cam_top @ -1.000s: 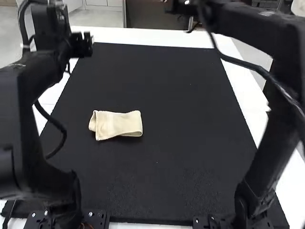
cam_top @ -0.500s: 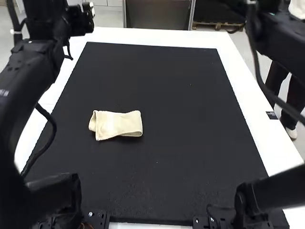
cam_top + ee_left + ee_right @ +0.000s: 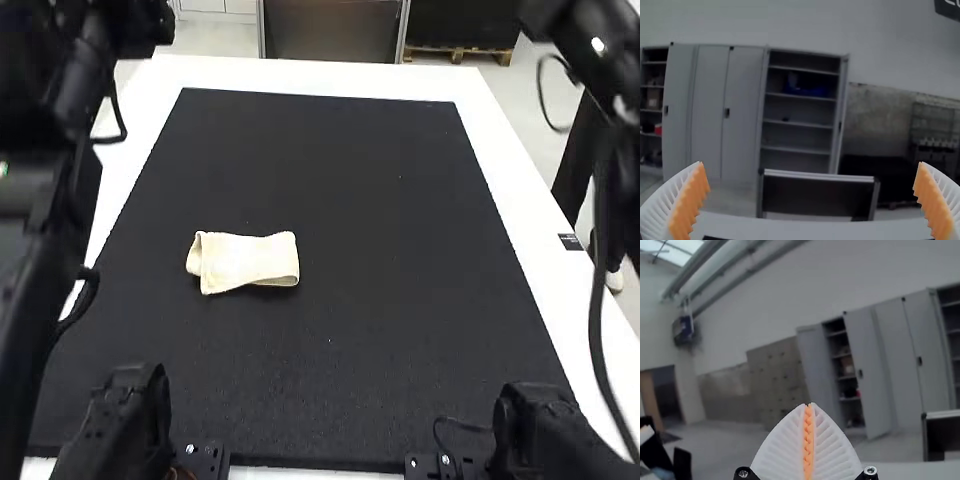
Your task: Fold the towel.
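Observation:
In the high view, a cream towel (image 3: 245,262) lies left of the middle of the black mat, folded into a small, thick strip with rounded folds showing at its ends. Neither arm touches it. My left gripper (image 3: 810,164) is held up with its ribbed fingers spread wide and nothing between their orange pads. The right gripper (image 3: 809,405) is shut, its orange pads meeting along the middle with no cloth between them.
The black mat (image 3: 380,250) covers most of the white table (image 3: 520,230). The left arm (image 3: 50,200) rises along the left edge. On the far right, the right arm (image 3: 622,150) is raised beside the table, a cable hanging from it.
The left arm has shifted toward the left edge of the high view. The right arm has swung out to the right, off the mat's far side. The towel lies unchanged.

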